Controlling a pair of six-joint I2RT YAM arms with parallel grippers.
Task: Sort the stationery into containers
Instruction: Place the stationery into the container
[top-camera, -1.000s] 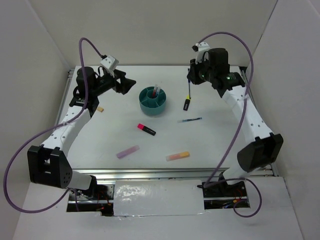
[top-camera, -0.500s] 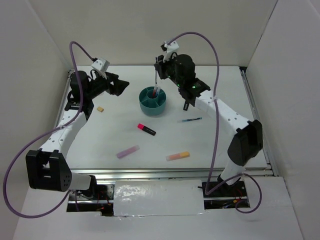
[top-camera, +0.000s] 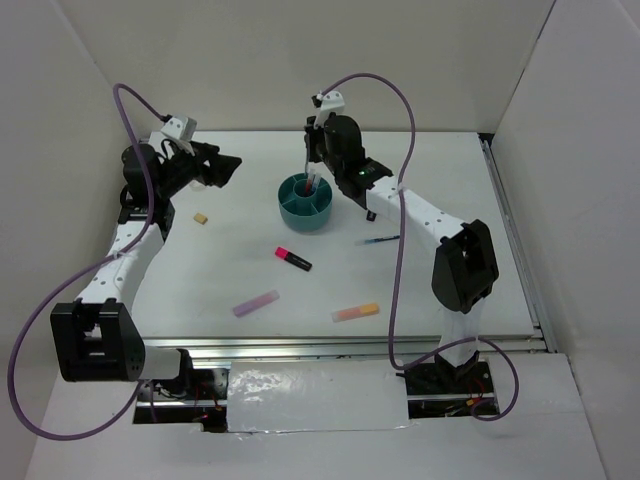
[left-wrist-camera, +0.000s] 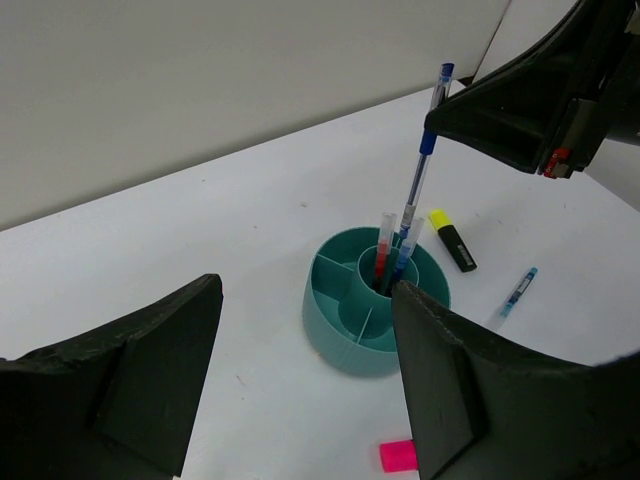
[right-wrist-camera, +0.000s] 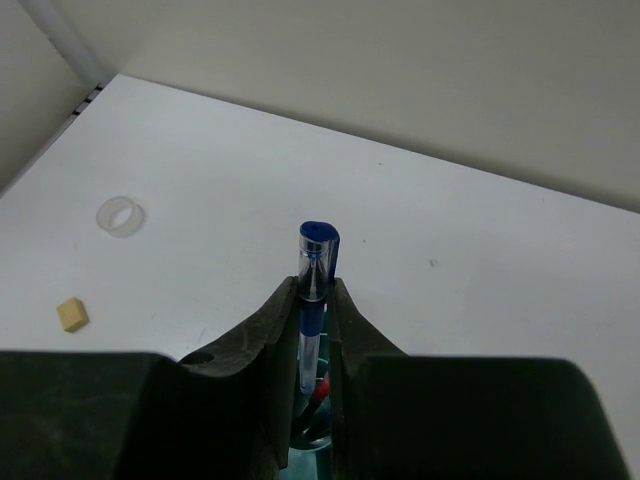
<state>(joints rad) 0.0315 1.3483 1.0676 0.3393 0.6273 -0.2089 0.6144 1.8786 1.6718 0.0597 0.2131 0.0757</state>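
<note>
**Right pincer** (right-wrist-camera: 315, 297): pressed together on a thin blue pen with a clear barrel (right-wrist-camera: 316, 262), pinching it just below its blue top. The pen stands nearly upright, tilted a little.

**Round teal plastic organizer with a centre well and outer compartments** (left-wrist-camera: 328, 325): directly beneath my right pincer. The held pen's lower end is still above the centre well, where a thin red pen (left-wrist-camera: 382, 255) stands.

**Left pincer** (top-camera: 228, 165): spread wide and holding nothing. It is raised off the white table (top-camera: 450, 280) and well apart from the organizer, which lies ahead of it and shows between its two fingers (left-wrist-camera: 130, 370).

**Black highlighter with a yellow cap** (left-wrist-camera: 452, 238): lying flat just beyond the organizer, as seen from my left pincer. In the top view my right arm largely covers it.

**Second thin blue pen** (top-camera: 380, 240): flat on the table, below and to the right of my right pincer, near the yellow-capped highlighter.

**Black highlighter with a pink cap** (top-camera: 293, 258): flat, on the organizer's near side, apart from both pincers.

**Lilac stick** (top-camera: 256, 303) and **orange stick** (top-camera: 356, 312): flat near the table's front edge, well apart from both pincers.

**Small tan eraser** (top-camera: 201, 217): on the table near my left pincer, on its near side.

**Clear ring** (right-wrist-camera: 120, 215): on the table left of my right pincer in its wrist view, near the eraser but not touching it.
</note>
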